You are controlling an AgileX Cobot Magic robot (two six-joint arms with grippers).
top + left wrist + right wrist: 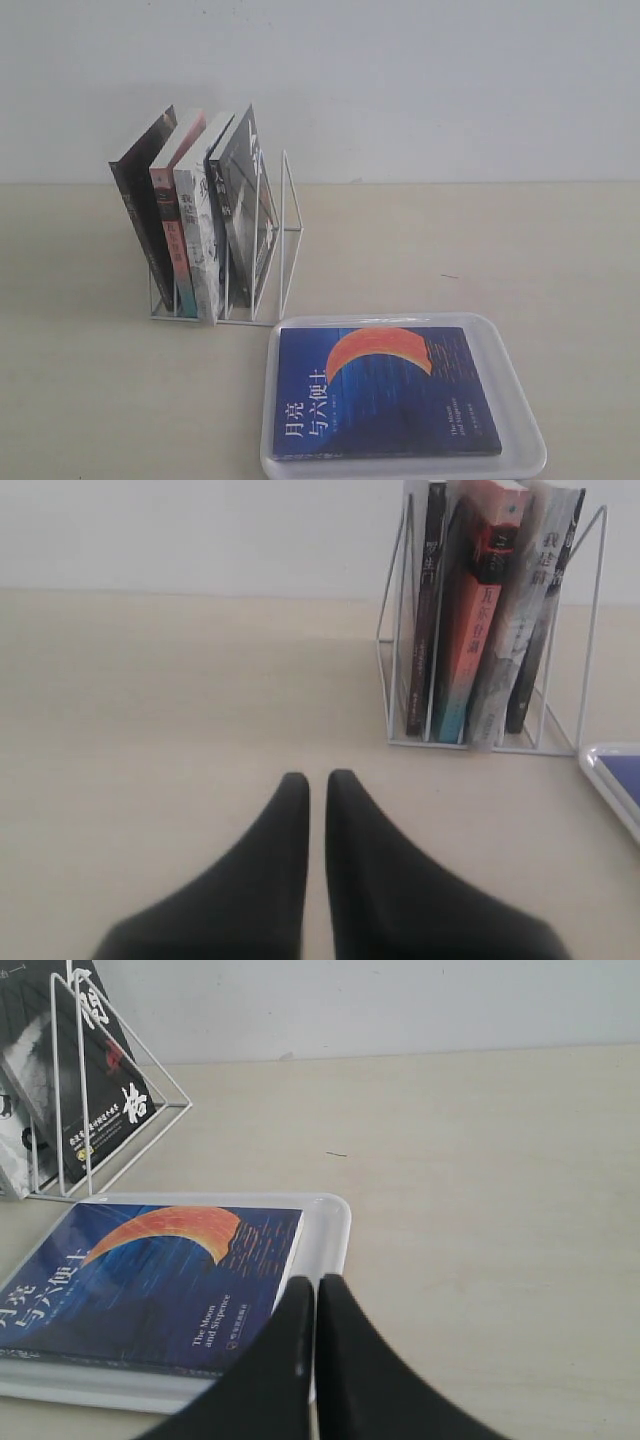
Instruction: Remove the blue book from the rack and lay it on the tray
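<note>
The tray (pixel 505 380) sits at the near edge of the table (pixel 500 250). The blue book (pixel 385 392) lies flat inside it, cover up, filling most of the tray. The right gripper (pixel 316 1282) hangs over the tray's rim beside the book's edge, with its fingers pressed together and holding nothing. The left gripper (pixel 317 780) is over bare table, well apart from the rack (pixel 245 322). Its fingers are drawn together with only a sliver between them, and it is also empty. Farther back, just beyond the tray's far left corner, the rack holds four books (pixel 195 230) leaning left. One slot on the tray's side is vacant.
</note>
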